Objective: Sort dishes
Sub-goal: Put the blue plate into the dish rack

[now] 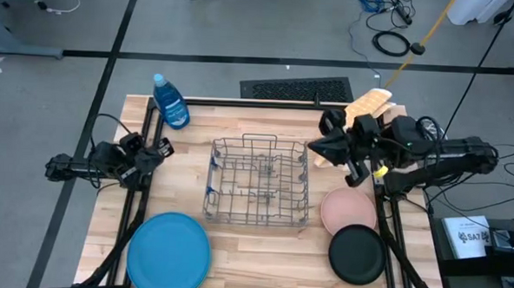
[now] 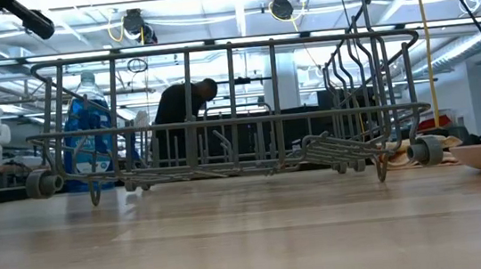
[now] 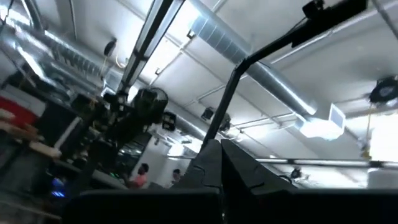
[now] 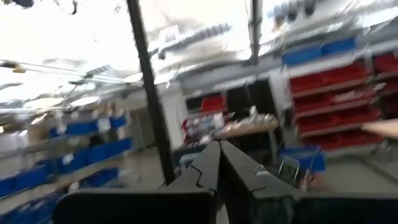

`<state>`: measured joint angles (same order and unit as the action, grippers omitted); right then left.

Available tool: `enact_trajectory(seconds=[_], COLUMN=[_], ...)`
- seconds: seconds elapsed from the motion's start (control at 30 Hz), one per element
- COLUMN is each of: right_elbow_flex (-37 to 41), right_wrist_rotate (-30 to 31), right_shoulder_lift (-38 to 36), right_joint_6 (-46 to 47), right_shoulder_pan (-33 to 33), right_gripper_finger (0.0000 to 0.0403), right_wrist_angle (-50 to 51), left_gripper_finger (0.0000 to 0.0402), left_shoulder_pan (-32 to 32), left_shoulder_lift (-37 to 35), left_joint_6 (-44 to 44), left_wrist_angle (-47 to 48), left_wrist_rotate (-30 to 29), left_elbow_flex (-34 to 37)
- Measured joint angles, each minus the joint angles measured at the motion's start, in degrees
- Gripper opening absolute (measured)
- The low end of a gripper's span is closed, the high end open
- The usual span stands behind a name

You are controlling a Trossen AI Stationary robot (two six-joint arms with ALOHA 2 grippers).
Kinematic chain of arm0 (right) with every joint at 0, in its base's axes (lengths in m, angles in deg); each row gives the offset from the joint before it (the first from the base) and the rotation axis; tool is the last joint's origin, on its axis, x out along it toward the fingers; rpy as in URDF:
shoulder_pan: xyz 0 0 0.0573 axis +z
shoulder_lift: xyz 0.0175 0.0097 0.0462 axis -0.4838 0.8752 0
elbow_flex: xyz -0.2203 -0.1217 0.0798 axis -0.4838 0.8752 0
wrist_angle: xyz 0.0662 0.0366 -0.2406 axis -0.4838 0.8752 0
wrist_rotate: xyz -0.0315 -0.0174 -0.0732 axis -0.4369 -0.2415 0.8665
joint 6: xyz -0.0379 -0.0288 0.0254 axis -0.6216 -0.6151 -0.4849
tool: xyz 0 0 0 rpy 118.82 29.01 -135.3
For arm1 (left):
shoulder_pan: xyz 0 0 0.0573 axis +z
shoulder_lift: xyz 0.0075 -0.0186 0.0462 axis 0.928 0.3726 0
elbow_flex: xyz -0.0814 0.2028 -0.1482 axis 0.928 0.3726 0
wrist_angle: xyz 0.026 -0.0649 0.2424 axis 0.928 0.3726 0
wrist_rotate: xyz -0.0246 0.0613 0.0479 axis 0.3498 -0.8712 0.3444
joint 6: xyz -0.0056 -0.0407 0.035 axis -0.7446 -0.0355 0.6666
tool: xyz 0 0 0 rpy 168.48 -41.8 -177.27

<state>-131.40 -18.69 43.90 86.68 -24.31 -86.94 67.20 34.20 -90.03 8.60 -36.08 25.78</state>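
Right gripper fingers pressed together, nothing held, raised beside wire rack. Pink plate and black plate lie toward the front edge from it, overlapping: picking pink may drag black. Left gripper parked, also closed; blue plate lies frontward.

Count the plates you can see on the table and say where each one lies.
3: the blue plate at the near left, the pink plate right of the rack, the black plate overlapping it. Others may be hidden.
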Motion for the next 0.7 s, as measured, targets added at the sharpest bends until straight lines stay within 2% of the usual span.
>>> enact_trajectory(seconds=[0.07, 0.13, 0.23, 0.33, 0.53, 0.7], right_elbow_flex=[-4.4, -10.3, -18.4, -23.9, -34.6, -44.4], right_wrist_rotate=[-0.8, -3.7, -4.0, -4.7, -15.4, -30.2], right_shoulder_lift=[3.8, 8.8, 17.6, 26.4, 42.0, 52.5], right_joint_6=[0.8, 0.1, -0.5, -0.9, -1.8, 2.3], right_shoulder_pan=[-0.2, -0.3, 0.3, 0.9, 1.0, 1.5], right_gripper_finger=[0.0006, 0.0006, 0.0006, 0.0006, 0.0006, 0.0008], right_wrist_angle=[2.5, 9.3, 19.5, 21.5, 21.5, 23.0], left_gripper_finger=[0.0, 0.0, 0.0, 0.0, 0.0, 0.0], left_shoulder_pan=[0.0, 0.0, 0.0, 0.0, 0.0, 0.0], left_shoulder_lift=[0.0, 0.0, 0.2, 0.2, 0.2, 0.2], left_joint_6=[-3.4, -5.1, -6.4, -6.4, -5.6, -4.9], left_wrist_angle=[0.0, -0.1, 0.0, -0.3, 3.2, 3.4], left_wrist_rotate=[0.4, 1.5, 4.3, 8.0, 9.4, 9.4], left_elbow_flex=[0.0, -0.3, -2.3, -4.5, -8.8, -11.4])
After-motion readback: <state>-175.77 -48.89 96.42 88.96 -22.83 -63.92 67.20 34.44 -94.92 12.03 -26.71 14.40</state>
